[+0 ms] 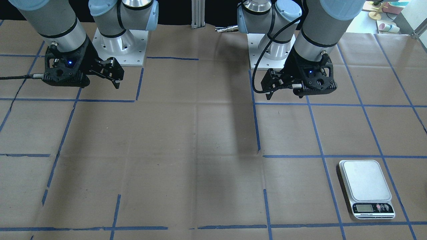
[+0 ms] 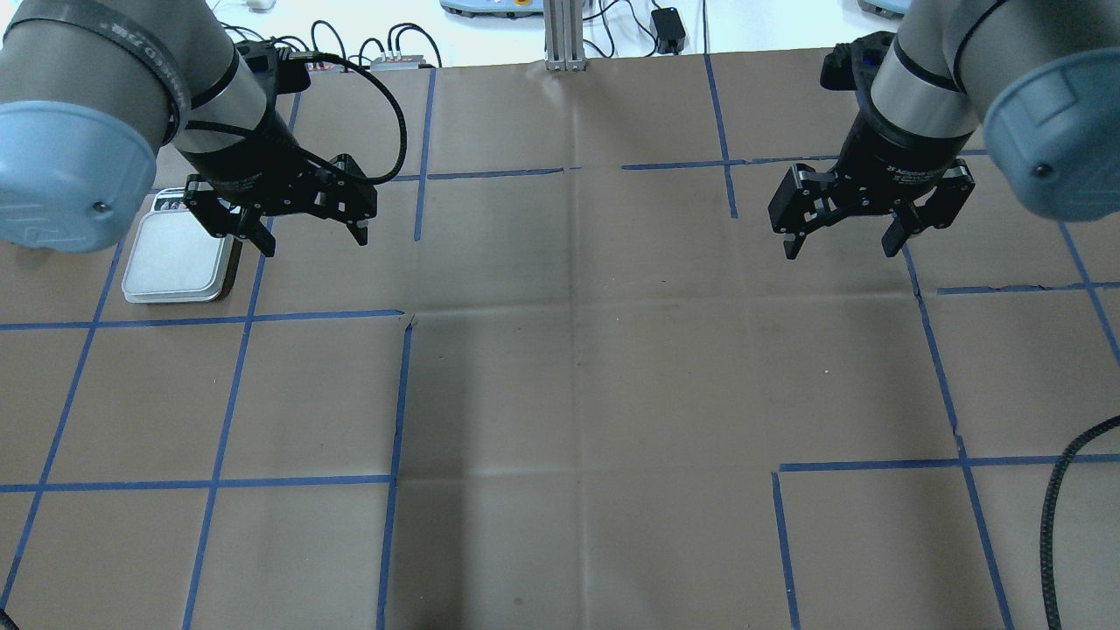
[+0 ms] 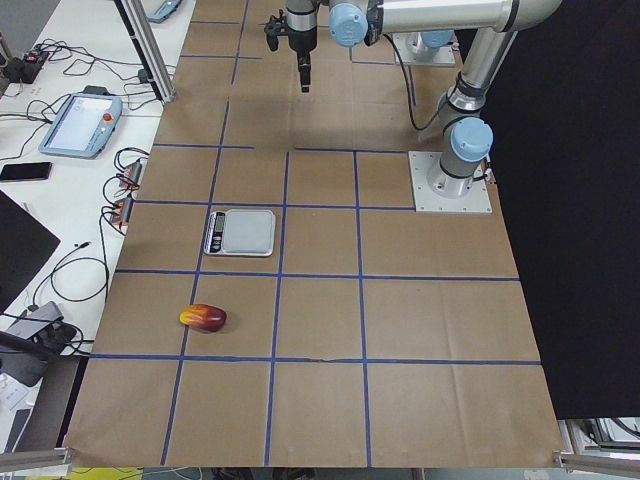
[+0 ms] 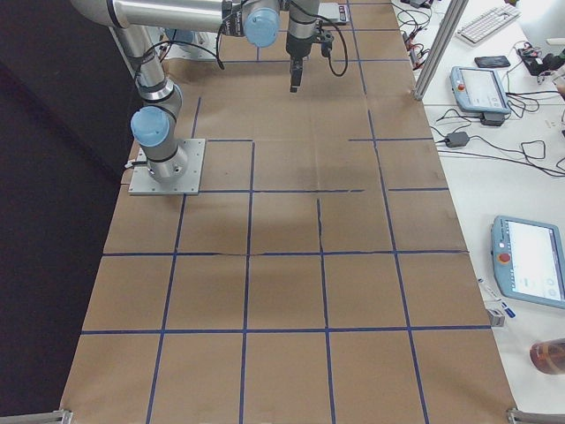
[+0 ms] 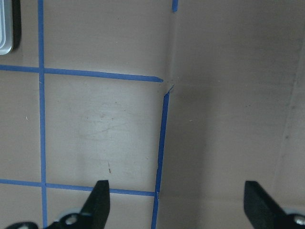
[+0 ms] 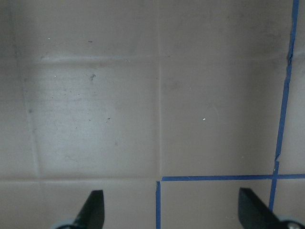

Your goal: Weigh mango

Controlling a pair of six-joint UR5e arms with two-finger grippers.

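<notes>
We see the left end effector (image 2: pixel 315 242) and right end effector (image 2: pixel 841 252) hanging wide open above the counter (image 2: pixel 560 350). The mango (image 3: pixel 203 318) lies near the counter's left end, by the operators' edge, apart from the scale (image 1: pixel 365 181), which sits between it and the left end effector.

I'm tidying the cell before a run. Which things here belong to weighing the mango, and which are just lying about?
For the job: mango, scale, left gripper and right gripper, both open.
Lying about: teach pendant and phone on the side bench.
</notes>
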